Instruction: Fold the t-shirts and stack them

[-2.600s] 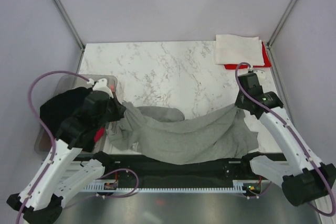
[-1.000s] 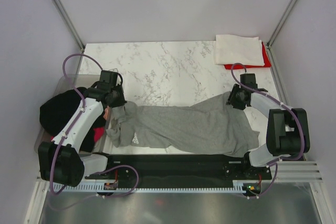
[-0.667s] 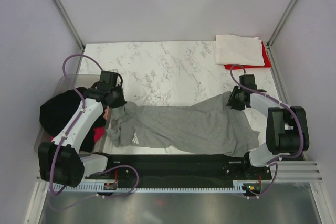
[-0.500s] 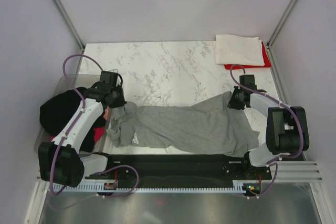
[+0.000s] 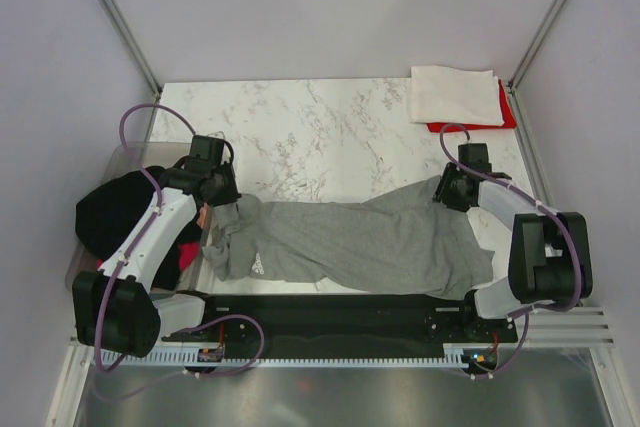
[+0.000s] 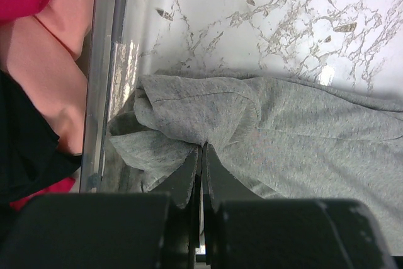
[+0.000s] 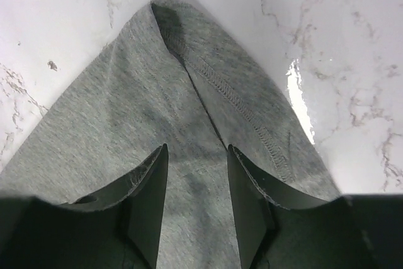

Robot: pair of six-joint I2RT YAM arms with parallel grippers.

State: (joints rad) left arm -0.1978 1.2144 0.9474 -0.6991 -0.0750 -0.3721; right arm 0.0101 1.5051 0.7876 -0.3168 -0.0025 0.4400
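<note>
The heather grey t-shirt (image 5: pixel 350 237) lies stretched left to right along the near part of the marble table (image 5: pixel 320 127), its small white logo (image 5: pixel 258 264) facing up. My left gripper (image 5: pixel 212 205) is at its left end, shut on a bunched fold of the grey cloth (image 6: pixel 189 118); in the left wrist view this gripper (image 6: pixel 203 148) has its jaws pressed together. My right gripper (image 5: pixel 445 190) is at the shirt's right corner. In the right wrist view it (image 7: pixel 196 149) stands open over a hemmed corner (image 7: pixel 189 74), with cloth under the gap.
A folded white t-shirt (image 5: pixel 455 95) rests on a red one (image 5: pixel 507 115) at the back right corner. A clear plastic tub (image 5: pixel 130 155) at the left holds a black t-shirt (image 5: pixel 110 212) and pink cloth (image 6: pixel 56 61). The tub's rim (image 6: pixel 101 80) is right beside my left gripper.
Both arms came down and drew the grey t-shirt out flat on the table. Over the last second the shirt and the left arm stay still, and the right arm's elbow shifts slightly.
</note>
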